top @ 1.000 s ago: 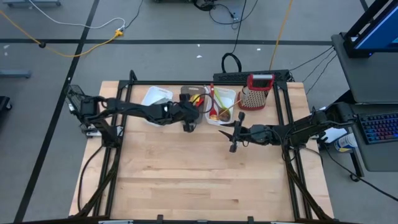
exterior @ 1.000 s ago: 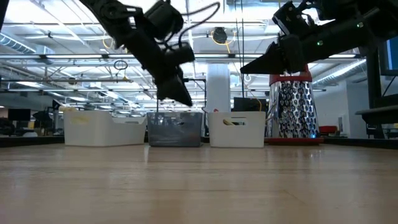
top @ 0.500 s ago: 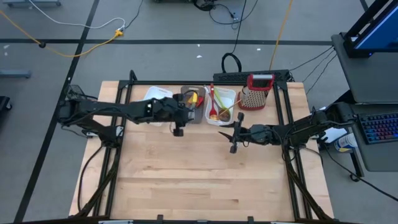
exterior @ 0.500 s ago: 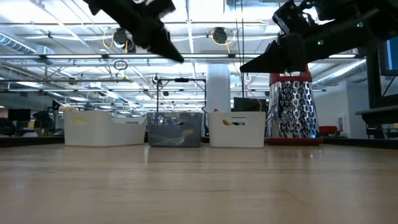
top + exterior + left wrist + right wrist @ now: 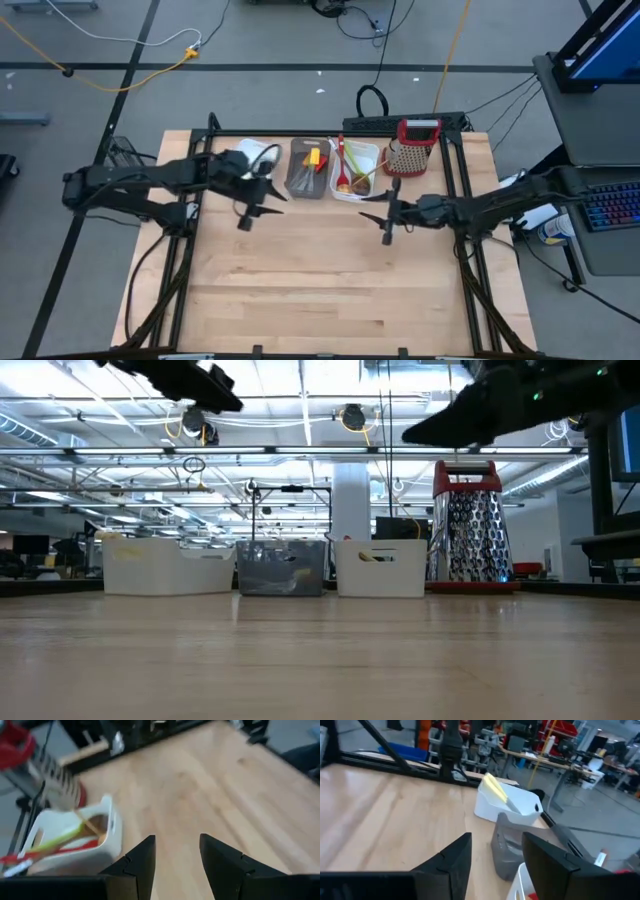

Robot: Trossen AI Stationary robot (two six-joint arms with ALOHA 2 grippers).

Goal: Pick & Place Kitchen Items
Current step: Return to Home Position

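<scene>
With the utensils lying lengthwise inside the grey bin, I see my left tool and right tool, both spread and empty, hanging front-left and front-right of it, left slightly nearer.

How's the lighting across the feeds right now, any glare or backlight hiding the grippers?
Low view: the bright ceiling lights sit behind the arms, so the left gripper and the right gripper read as dark silhouettes, and the box grater catches the light. High view: the table is evenly lit, with no glare patches.
</scene>
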